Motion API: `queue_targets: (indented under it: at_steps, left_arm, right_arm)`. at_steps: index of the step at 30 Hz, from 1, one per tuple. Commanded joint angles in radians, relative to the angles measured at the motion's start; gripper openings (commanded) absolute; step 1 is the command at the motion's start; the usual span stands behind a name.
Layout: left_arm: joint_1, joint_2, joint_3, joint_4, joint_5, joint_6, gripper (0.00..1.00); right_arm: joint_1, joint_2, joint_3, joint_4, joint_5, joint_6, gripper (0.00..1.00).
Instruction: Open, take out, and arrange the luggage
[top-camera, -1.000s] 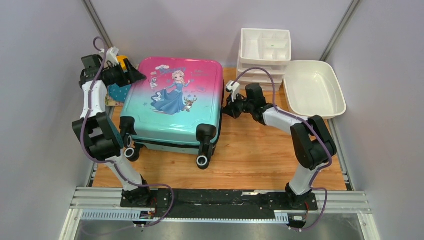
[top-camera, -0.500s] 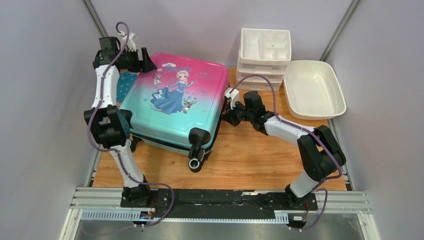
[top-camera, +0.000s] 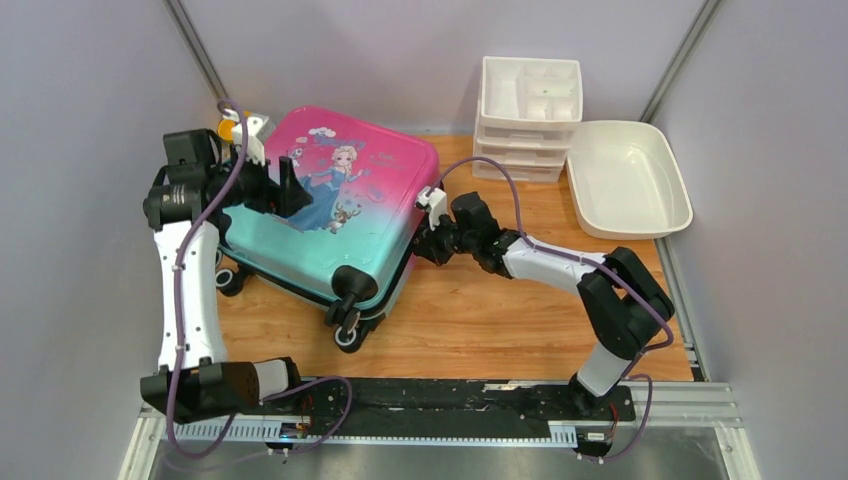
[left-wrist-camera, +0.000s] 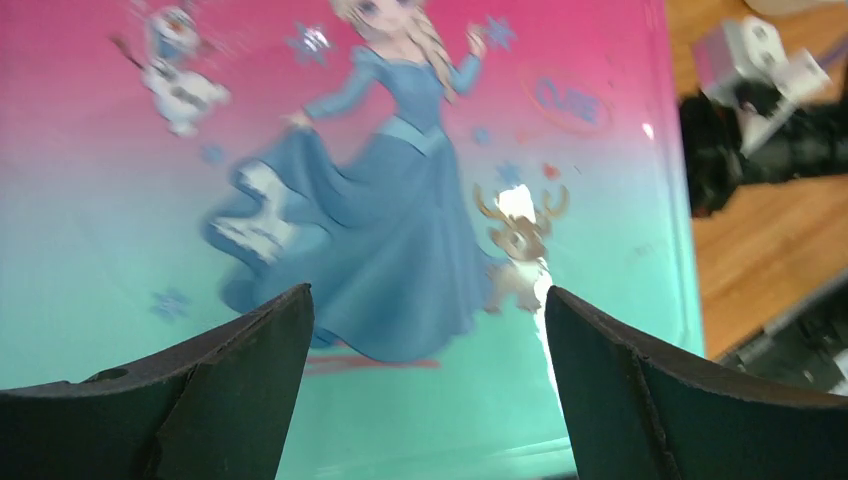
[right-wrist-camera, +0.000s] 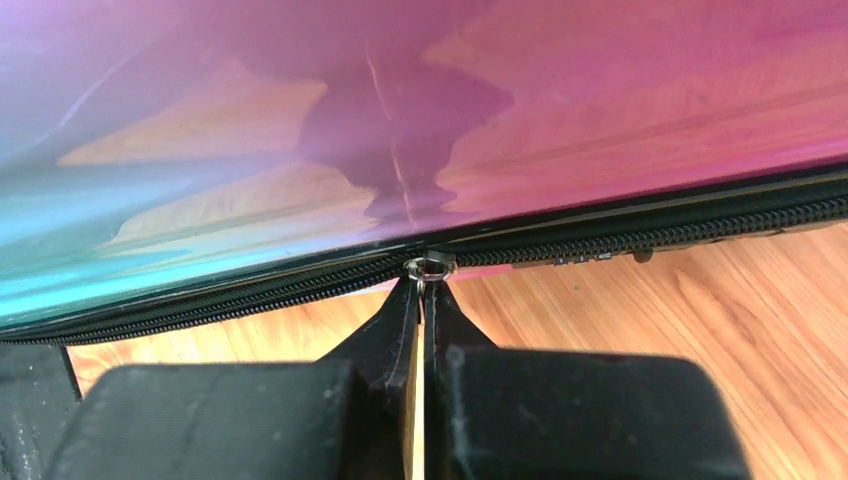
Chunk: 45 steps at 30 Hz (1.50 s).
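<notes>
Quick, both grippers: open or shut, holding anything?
Left gripper: open, empty, over the luggage.
Right gripper: shut on the zip pull.

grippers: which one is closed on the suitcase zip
The right gripper: its fingertips are pinched shut on the zip pull along the luggage's side. The left gripper stands wide open over the princess print, gripping nothing.

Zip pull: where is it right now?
Right wrist view, centre: the zip pull is pinched in the right gripper, on the luggage's black zip just above the wooden table; from above, that is the luggage's right edge.
</notes>
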Motion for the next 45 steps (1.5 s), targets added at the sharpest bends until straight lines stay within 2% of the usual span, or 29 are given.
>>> queue_targets:
  at_steps: [1, 8, 11, 16, 20, 27, 31, 40, 45]
  left_arm:
    - [-0.005, -0.113, -0.148, -0.220, 0.113, 0.080, 0.93]
    - [-0.006, -0.269, -0.286, -0.424, 0.101, 0.292, 0.93]
    - [-0.005, -0.303, -0.312, -0.493, 0.151, 0.344, 0.93]
    - [-0.013, -0.381, -0.418, -0.469, 0.203, 0.295, 0.92]
    - [-0.014, -0.388, -0.457, -0.417, 0.145, 0.278, 0.90]
    - [-0.016, -0.340, -0.509, -0.269, 0.024, 0.160, 0.86]
    - [-0.014, -0.303, -0.509, -0.226, -0.025, 0.108, 0.86]
    - [-0.011, -0.207, -0.470, -0.153, -0.187, 0.024, 0.85]
    - [0.038, -0.131, -0.428, -0.153, -0.195, 0.027, 0.85]
  right_arm:
    - [0.067, 0.025, 0.118, 0.160, -0.007, 0.073, 0.00]
    - [0.130, 0.091, 0.192, 0.163, 0.061, 0.118, 0.00]
    - [0.136, 0.112, 0.213, 0.158, 0.084, 0.138, 0.00]
    - [0.137, 0.103, 0.213, 0.153, 0.112, 0.123, 0.00]
    - [0.121, 0.069, 0.195, 0.115, 0.086, 0.097, 0.00]
    - [-0.022, 0.003, 0.146, 0.017, 0.020, -0.067, 0.00]
    - [-0.112, 0.032, 0.167, -0.017, -0.006, -0.150, 0.00]
    - [-0.329, 0.155, 0.324, -0.083, -0.150, -0.353, 0.00]
    - [-0.399, 0.300, 0.471, -0.072, -0.221, -0.446, 0.00]
